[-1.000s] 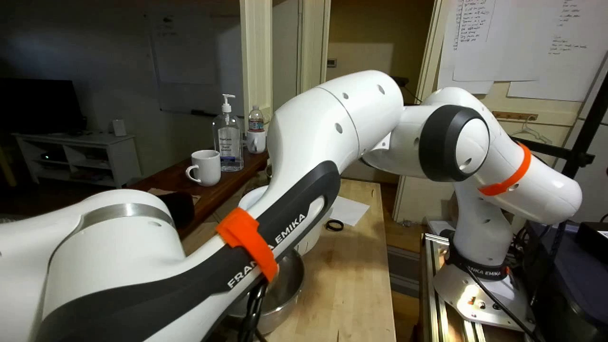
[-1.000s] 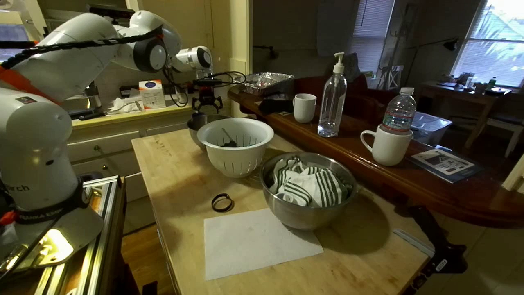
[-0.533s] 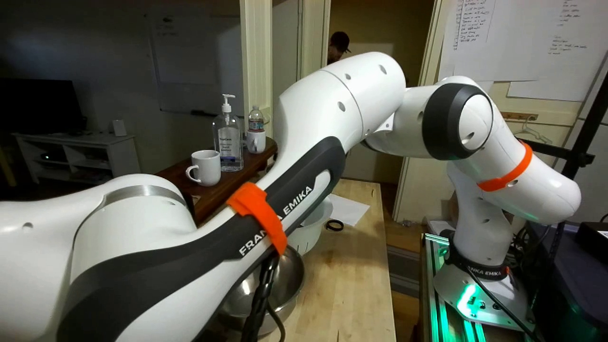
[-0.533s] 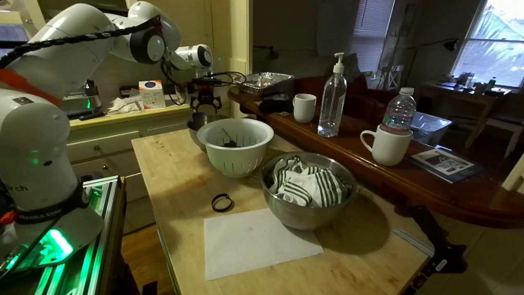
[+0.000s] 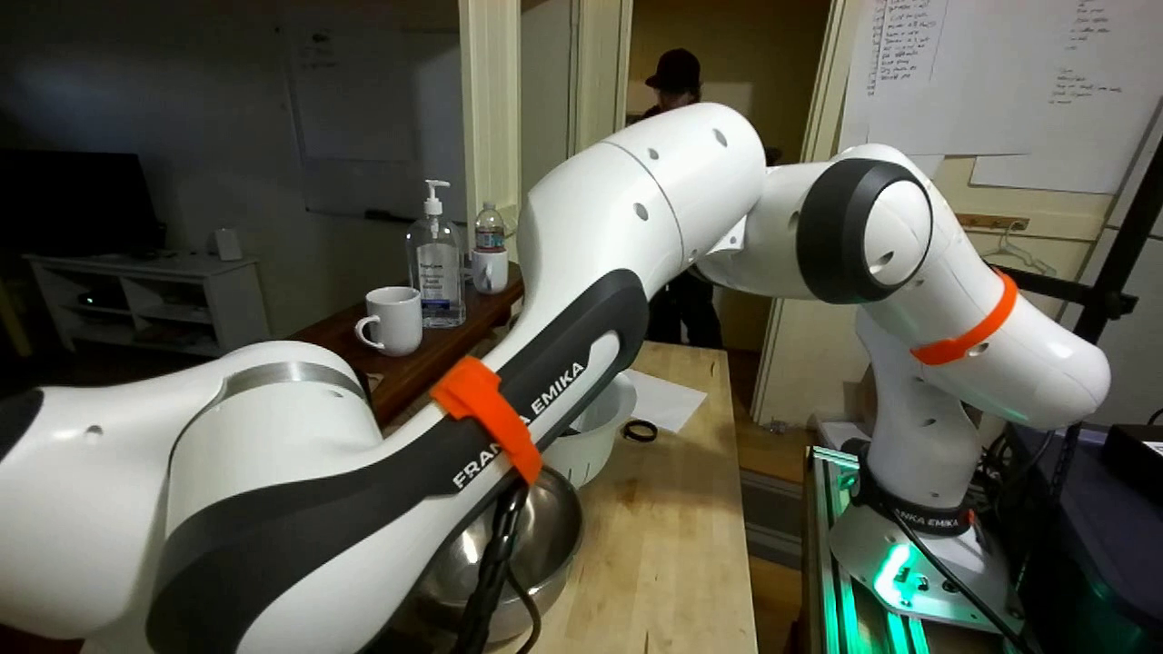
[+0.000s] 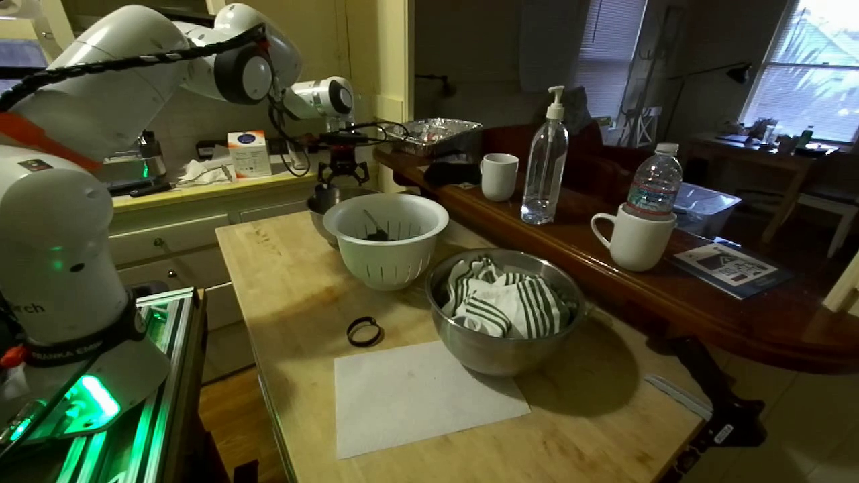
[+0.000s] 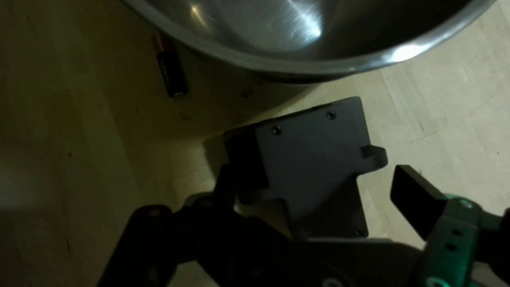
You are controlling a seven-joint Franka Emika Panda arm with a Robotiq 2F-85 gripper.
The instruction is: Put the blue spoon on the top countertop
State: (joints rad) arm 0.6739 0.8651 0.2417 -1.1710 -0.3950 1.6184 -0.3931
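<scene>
The dark top countertop (image 6: 577, 243) is crowded; hasty placing could topple something. On the desk (image 6: 288, 288), sideways travel might knock the steel bowl (image 7: 275, 36). A black bracket (image 7: 314, 151) shows between spread fingers (image 7: 416, 201); descending could snag it. Blue spoon not visible.

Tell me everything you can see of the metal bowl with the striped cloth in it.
The metal bowl is round, wide and shiny, probably steel, with a thin rim. It stands upright on the pale wooden counter, hiding one corner of the white paper; whether it sits partly on that is unclear. A bunched white cloth with dark green stripes nearly fills it.
</scene>
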